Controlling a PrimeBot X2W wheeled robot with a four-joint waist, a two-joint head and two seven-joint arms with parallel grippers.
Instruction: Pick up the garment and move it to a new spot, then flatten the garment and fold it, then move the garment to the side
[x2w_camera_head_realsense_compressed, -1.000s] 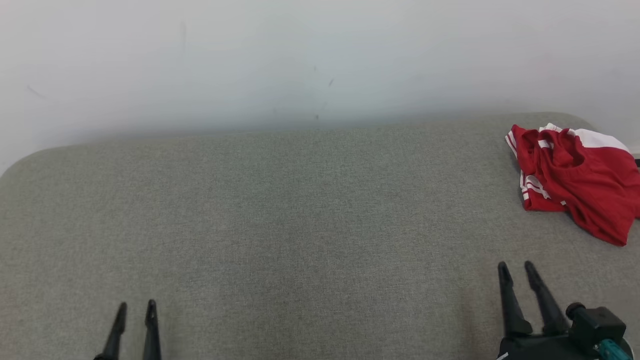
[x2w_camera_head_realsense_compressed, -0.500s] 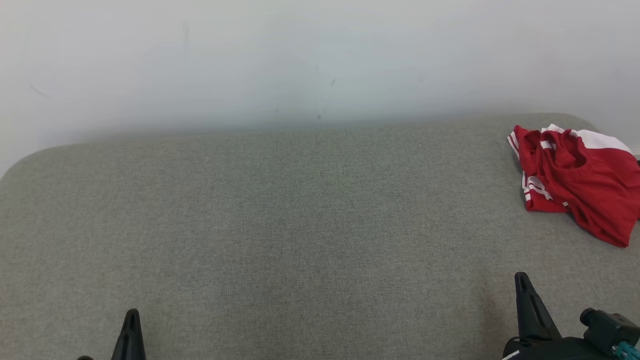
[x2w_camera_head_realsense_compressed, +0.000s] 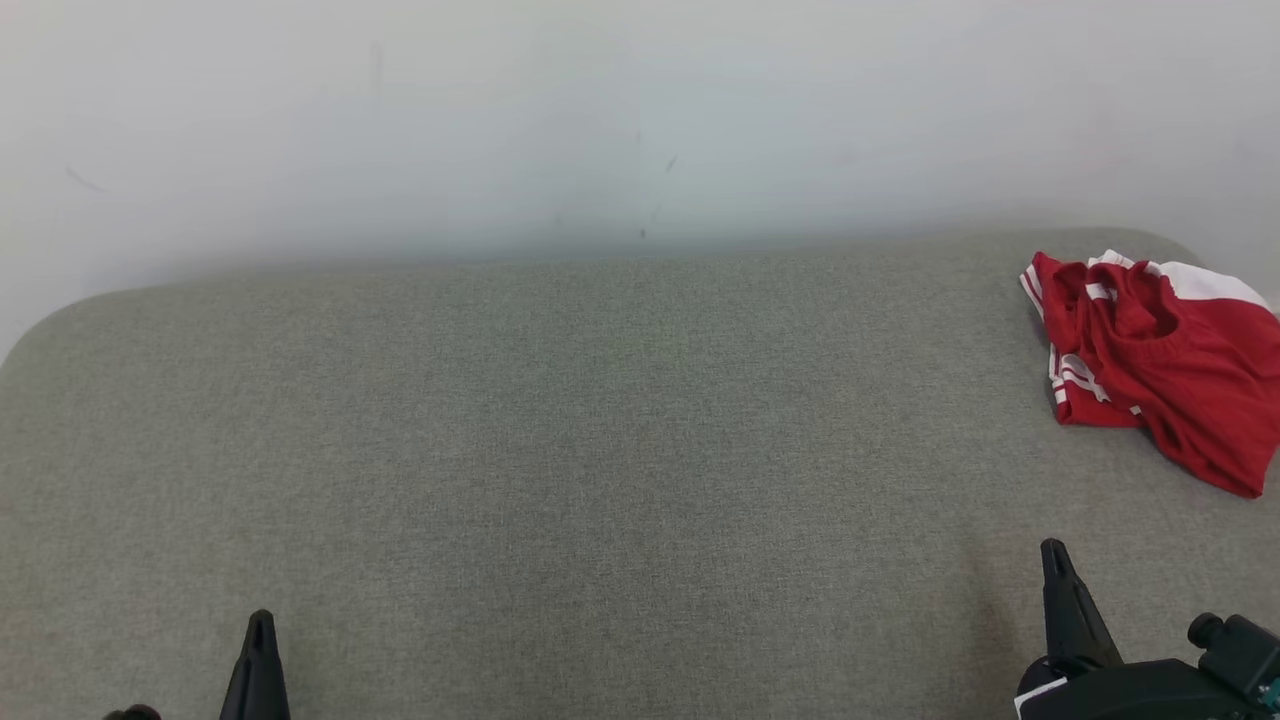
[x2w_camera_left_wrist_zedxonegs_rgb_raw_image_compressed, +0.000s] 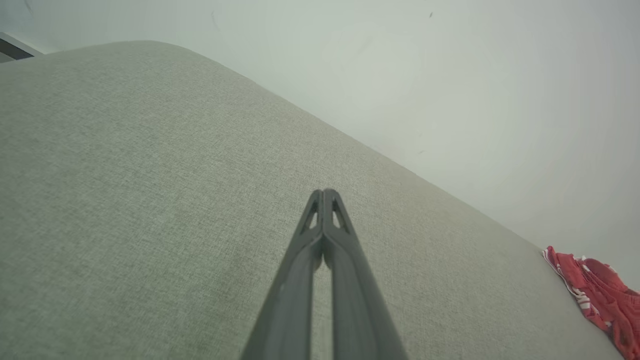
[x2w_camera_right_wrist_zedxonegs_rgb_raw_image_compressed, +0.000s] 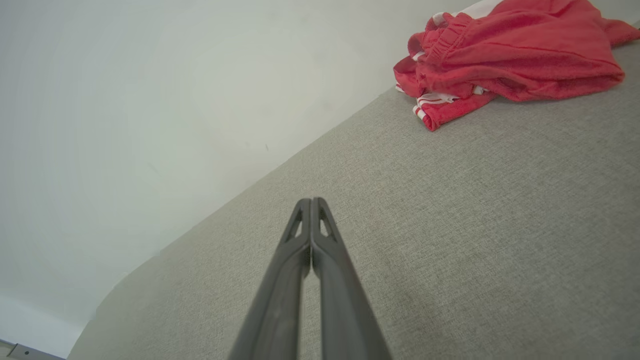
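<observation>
The garment (x2w_camera_head_realsense_compressed: 1160, 365) is a crumpled red piece with white stripes, lying at the far right of the grey cloth surface (x2w_camera_head_realsense_compressed: 620, 430). It also shows in the right wrist view as the garment (x2w_camera_right_wrist_zedxonegs_rgb_raw_image_compressed: 505, 50) and, small, in the left wrist view as the garment (x2w_camera_left_wrist_zedxonegs_rgb_raw_image_compressed: 600, 295). My right gripper (x2w_camera_head_realsense_compressed: 1055, 560) sits at the lower right, well short of the garment, shut with nothing in it. My left gripper (x2w_camera_head_realsense_compressed: 260, 630) is at the lower left, far from it, also shut and empty. In each wrist view the left gripper (x2w_camera_left_wrist_zedxonegs_rgb_raw_image_compressed: 324, 192) and the right gripper (x2w_camera_right_wrist_zedxonegs_rgb_raw_image_compressed: 310, 202) have fingertips pressed together above bare cloth.
A pale wall (x2w_camera_head_realsense_compressed: 600, 120) rises right behind the surface's far edge. The surface has rounded far corners, and the garment lies close to its right edge. The wide stretch of cloth between the two grippers carries nothing.
Both grippers went from open to shut, closing on nothing. Both have drawn back slightly toward the lower edge of the head view. The garment lies where it was.
</observation>
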